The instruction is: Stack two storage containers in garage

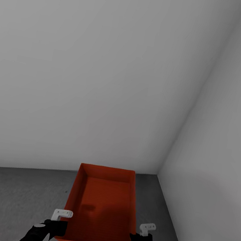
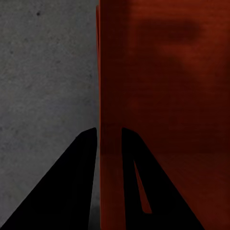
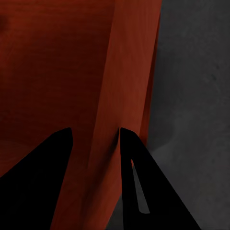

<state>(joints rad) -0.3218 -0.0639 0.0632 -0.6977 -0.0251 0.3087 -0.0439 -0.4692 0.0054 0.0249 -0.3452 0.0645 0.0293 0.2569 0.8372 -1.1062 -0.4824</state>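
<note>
The left gripper (image 2: pixel 109 136) pinches the left thin wall of the orange-red rectangular open-topped bin (image 1: pixel 102 206), 1 finger inside and 1 outside. The right gripper (image 3: pixel 95 136) pinches the opposite wall likewise. The bin sits between both grippers above the dark grey speckled concrete floor (image 1: pixel 7 199), near a white-walled corner (image 1: pixel 159 171).

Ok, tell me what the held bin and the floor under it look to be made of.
Storage container: probably thin matte plastic, going by the uniform orange-red, slim walls and faint ribbing; a render, so uncertain. Floor: rough speckled dark grey, like bare concrete.
</note>
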